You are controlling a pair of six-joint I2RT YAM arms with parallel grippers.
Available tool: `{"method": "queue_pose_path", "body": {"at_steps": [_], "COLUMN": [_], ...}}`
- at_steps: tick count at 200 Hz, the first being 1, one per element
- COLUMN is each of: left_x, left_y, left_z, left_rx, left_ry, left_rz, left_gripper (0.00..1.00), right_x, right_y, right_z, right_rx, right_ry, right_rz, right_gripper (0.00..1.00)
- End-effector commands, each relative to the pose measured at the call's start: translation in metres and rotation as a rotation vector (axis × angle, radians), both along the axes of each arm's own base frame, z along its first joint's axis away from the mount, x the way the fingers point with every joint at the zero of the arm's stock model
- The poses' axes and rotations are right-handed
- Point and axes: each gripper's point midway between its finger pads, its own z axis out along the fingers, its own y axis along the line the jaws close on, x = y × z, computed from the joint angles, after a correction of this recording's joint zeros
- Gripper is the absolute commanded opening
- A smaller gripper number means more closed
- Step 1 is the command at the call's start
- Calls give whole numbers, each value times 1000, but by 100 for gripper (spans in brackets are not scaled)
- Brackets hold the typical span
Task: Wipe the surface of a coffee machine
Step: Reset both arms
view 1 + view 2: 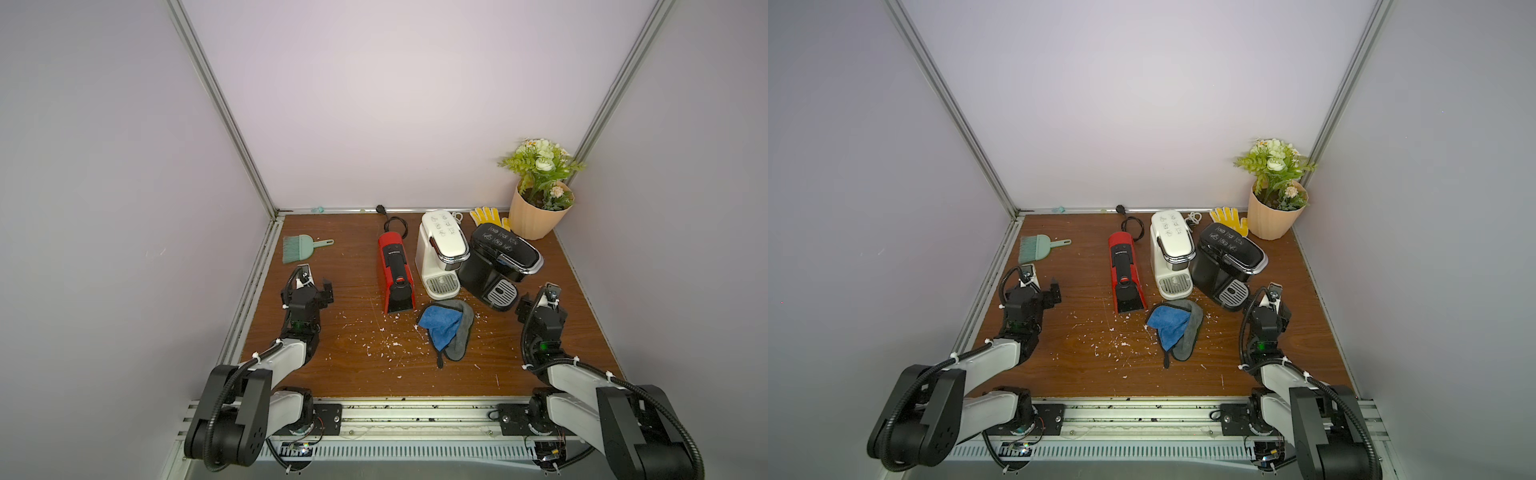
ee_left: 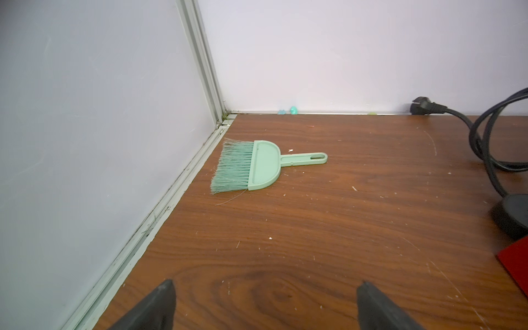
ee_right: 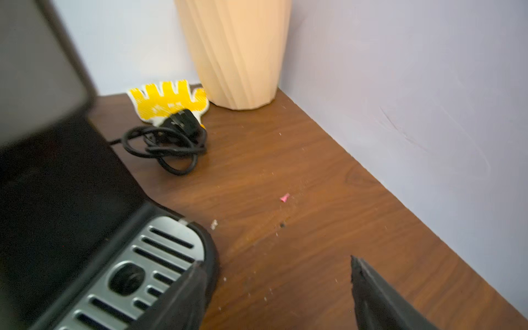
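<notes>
in both top views the blue-grey cloth (image 1: 446, 328) is seen lying on the table (image 1: 353, 374) before the white coffee machine (image 1: 440, 249); it is shown by neither wrist view. the left gripper (image 2: 264, 285) is seen spread wide and empty, facing a green brush (image 2: 257, 165). the right gripper (image 3: 275, 263) is seen parted and empty beside the black coffee machine (image 3: 57, 200); a coiled cord (image 3: 165, 148) is shown plainly there.

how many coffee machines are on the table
3, side by side: red coffee machine leftmost, white coffee machine in the middle, black coffee machine nearest the flower pot. None seems hidden.
</notes>
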Motion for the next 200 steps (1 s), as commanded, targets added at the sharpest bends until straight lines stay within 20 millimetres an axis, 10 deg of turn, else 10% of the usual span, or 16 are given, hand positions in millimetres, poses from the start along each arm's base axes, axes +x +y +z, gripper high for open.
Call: {"method": "queue_pose_path", "body": {"at_steps": [1, 67, 200], "left_x": [9, 30, 30], "left_y": [-8, -33, -19], "left_z": [13, -5, -10], "left_rx": [16, 18, -18], "left_ry": [-103, -81, -79], "left_rz": [-92, -273, -215], "left_gripper": [99, 99, 99], "right_x": [15, 36, 70], "right_y": [8, 26, 57], "right_z": [45, 41, 14], "right_rx": [-58, -8, -53], "right_ry": [-173, -216, -87], "right_rz": [67, 186, 361], "right_gripper": [82, 81, 100]}}
